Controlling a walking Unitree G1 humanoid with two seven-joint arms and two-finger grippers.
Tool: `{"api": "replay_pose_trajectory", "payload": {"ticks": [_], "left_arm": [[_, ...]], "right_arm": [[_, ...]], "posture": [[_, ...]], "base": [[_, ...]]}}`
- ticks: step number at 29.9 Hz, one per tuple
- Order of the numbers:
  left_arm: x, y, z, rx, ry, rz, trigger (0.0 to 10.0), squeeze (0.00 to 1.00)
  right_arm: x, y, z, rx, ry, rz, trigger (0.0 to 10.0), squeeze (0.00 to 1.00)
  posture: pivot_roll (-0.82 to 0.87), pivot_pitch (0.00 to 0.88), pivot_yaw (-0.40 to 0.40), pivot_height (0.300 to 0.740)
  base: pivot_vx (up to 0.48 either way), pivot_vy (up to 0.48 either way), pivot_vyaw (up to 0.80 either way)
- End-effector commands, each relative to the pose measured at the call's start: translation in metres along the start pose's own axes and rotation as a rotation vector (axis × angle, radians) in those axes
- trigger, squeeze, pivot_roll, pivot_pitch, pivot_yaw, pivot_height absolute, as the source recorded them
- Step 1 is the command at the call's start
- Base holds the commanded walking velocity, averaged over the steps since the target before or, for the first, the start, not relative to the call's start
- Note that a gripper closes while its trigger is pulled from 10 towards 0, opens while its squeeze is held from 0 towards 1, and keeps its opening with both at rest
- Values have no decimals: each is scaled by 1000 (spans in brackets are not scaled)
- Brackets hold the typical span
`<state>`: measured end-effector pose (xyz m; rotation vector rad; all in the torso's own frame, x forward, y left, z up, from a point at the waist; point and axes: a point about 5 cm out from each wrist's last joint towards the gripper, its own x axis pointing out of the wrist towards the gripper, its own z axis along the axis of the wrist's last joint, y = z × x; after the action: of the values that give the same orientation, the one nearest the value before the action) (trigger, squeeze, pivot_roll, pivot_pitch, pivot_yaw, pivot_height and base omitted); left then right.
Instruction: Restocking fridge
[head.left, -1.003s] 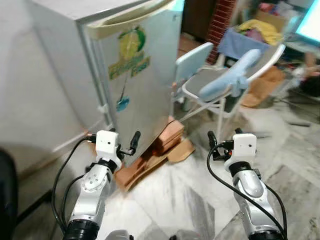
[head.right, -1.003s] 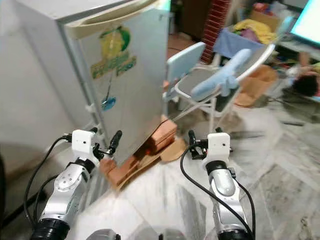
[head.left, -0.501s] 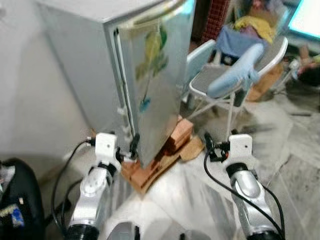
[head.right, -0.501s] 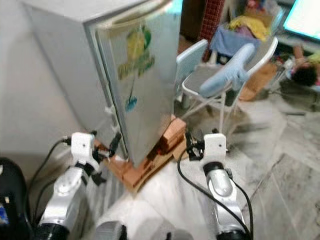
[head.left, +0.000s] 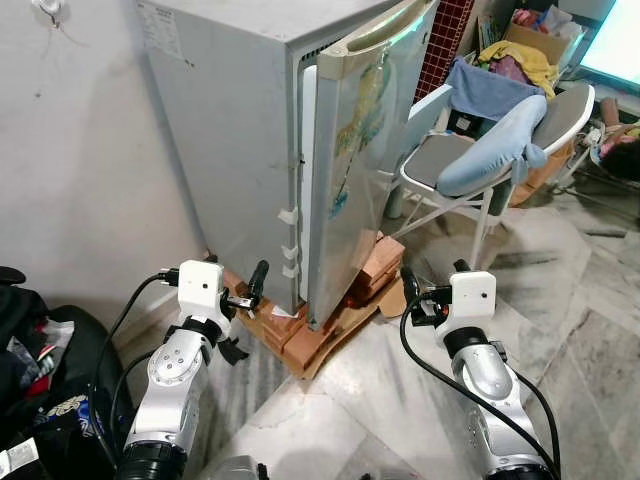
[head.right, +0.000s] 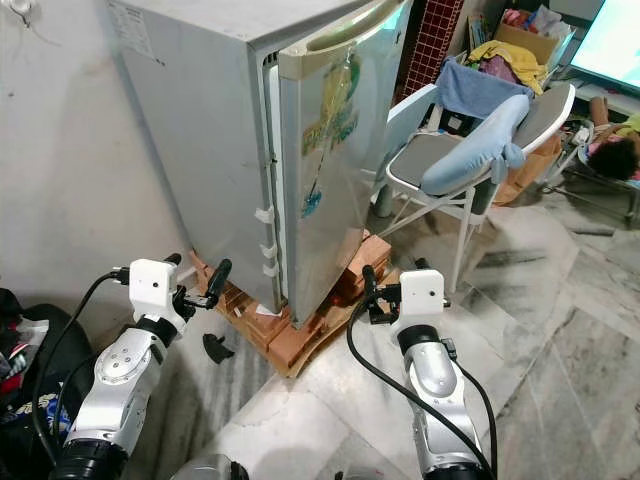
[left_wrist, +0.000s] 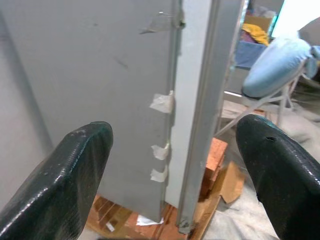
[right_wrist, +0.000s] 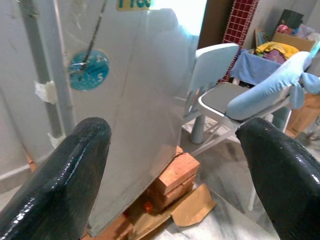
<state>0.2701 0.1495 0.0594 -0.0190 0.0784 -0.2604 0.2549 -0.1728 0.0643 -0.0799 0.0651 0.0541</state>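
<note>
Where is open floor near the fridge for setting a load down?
Bare marble floor lies between the right gripper and the chair. Crowded: bricks and cardboard under the fridge, bags by the wall.

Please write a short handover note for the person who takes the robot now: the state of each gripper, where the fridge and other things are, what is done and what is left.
Left gripper: open, empty, raised near the fridge's side, by the door's edge.
Right gripper: open, empty, raised in front of the fridge door.
The fridge stands on bricks and cardboard; its door is slightly ajar, a narrow gap showing at the edge.
A folding chair with a blue cushion stands to the right of the door; dark bags lie on the floor to the left.
Done: robot is standing at the fridge.
Left: open the door fully, fetch items, stock them. No items are held.
</note>
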Motion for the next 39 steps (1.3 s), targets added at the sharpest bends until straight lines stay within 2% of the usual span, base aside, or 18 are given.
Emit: {"api": "replay_pose_trajectory", "payload": {"ticks": [1,8,18,25,29,39], "left_arm": [[3,-1,5,1,-21,-19,10000,0],[4,-1,4,-18,-9,-8,10000,0],[-2,-5,1,-2,-8,-30,10000,0],[-2,-11,1,-15,-5,-75,10000,0],[-3,-16,-2,-38,15,-122,10000,0],[-4,-28,0,-74,8,-209,10000,0]], "right_arm": [[-1,-5,2,-15,-3,-25,10000,0],[-3,-4,1,-12,-1,-22,10000,0],[-4,0,-1,-9,7,-14,10000,0],[-4,1,-1,-9,11,-13,10000,0],[-4,2,-3,12,26,-20,10000,0],[-2,2,-2,-6,26,-15,10000,0]], "posture": [[-28,8,-23,740],[-30,12,-23,740],[-18,17,-22,740],[-17,19,-22,740],[-17,20,-21,740],[-19,17,-26,740]], "base": [[296,296,-800],[294,368,-775],[100,374,0],[0,0,0],[0,0,-675],[0,0,-800]]}}
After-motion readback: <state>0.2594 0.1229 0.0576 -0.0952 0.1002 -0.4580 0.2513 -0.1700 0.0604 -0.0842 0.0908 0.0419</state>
